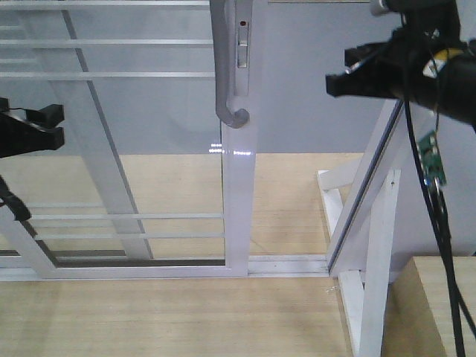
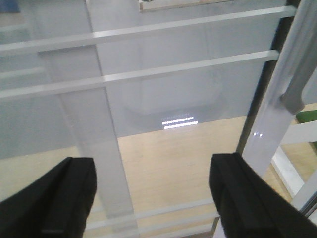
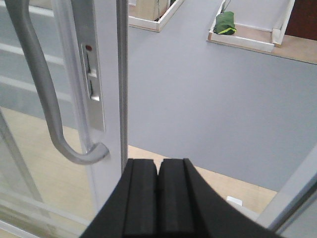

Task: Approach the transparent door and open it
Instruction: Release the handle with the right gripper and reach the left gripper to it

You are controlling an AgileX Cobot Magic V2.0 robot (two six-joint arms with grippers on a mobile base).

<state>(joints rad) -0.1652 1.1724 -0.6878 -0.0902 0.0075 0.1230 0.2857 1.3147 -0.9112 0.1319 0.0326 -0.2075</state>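
Clear-glass transparent door (image 1: 149, 134) stands at ten o'clock in the front view, grey handle (image 1: 223, 67) at twelve; left gripper (image 2: 151, 171) gapes wide and empty, right gripper (image 3: 158, 167) at two o'clock seems pressed closed on nothing.

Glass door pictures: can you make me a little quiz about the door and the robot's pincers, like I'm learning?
1. True or false: the right pincer is shut with nothing in it.
2. Which pincer has its fingers spread apart? A) the left pincer B) the right one C) both
3. Fill the gap: the curved handle on the glass door is coloured ____.

Key: 1 true; 2 A; 3 grey.
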